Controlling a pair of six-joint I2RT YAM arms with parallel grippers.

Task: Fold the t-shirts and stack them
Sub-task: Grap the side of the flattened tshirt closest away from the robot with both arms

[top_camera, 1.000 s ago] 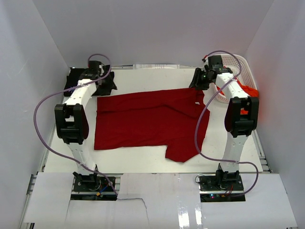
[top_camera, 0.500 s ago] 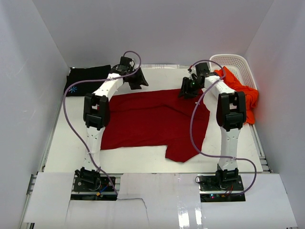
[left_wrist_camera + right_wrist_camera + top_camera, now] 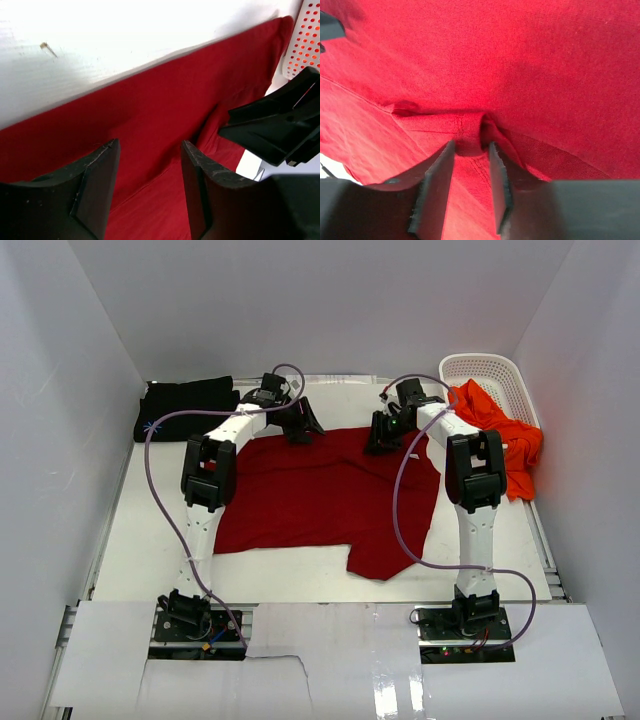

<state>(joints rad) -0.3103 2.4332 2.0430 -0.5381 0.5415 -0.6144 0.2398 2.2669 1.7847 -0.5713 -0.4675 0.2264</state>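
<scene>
Lying on table (image 3: 150, 530): dark red t-shirt (image 3: 320, 490), flat
Right gripper (image 3: 471, 145): narrow, pinching a bunched fold near its far edge
Left gripper (image 3: 150, 145): wide, empty, over that edge
Far left: black t-shirt (image 3: 185, 405)
Far right: orange-red t-shirt (image 3: 505, 440) draped over basket (image 3: 480, 360)

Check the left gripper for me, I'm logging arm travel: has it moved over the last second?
Yes. The left gripper has swung right, off the black shirt in the far-left corner, to the red shirt's far edge, nearer the basket.
</scene>
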